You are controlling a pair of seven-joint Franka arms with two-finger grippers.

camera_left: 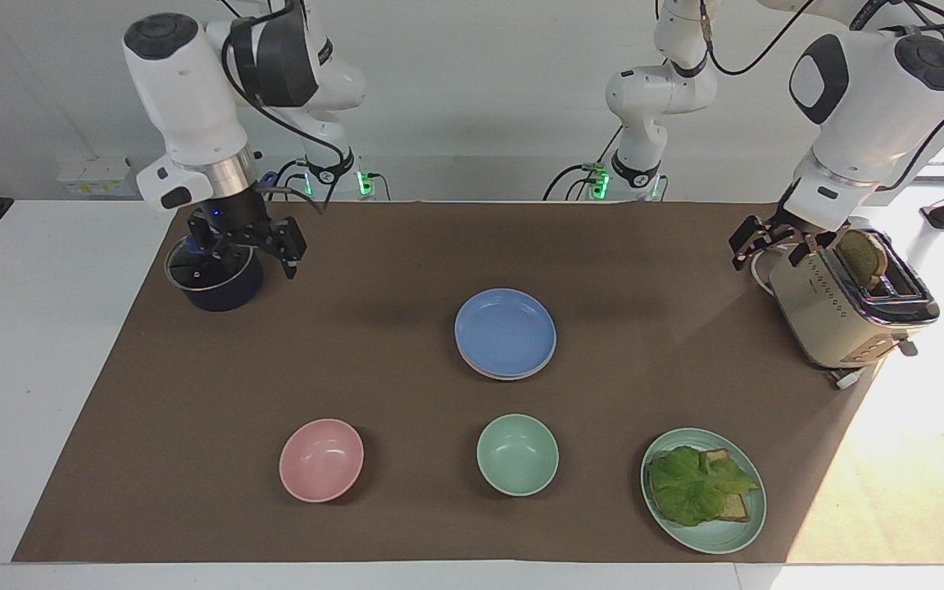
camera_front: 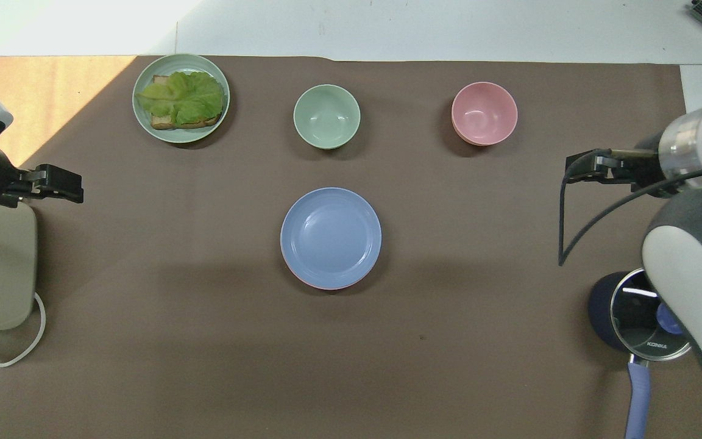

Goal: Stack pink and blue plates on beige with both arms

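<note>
Hovering over bare table, right claw (camera_left: pixel 247 243) spread, empty; blue plate (camera_left: pixel 506 332) tops stack toward left claw (camera_left: pixel 771 246), also spread, by toaster (camera_left: pixel 849 307).

Two white jointed arms with rounded shells and dark grey joint caps. The right arm (camera_left: pixel 193 98), at the frame's upper left, has a silver wrist ring, looping black cables and a black pincer (camera_left: pixel 247 246). The left arm (camera_left: pixel 865 98), upper right, carries black cabling and a black pincer (camera_left: pixel 771 244). Green lights glow at both bases.
</note>
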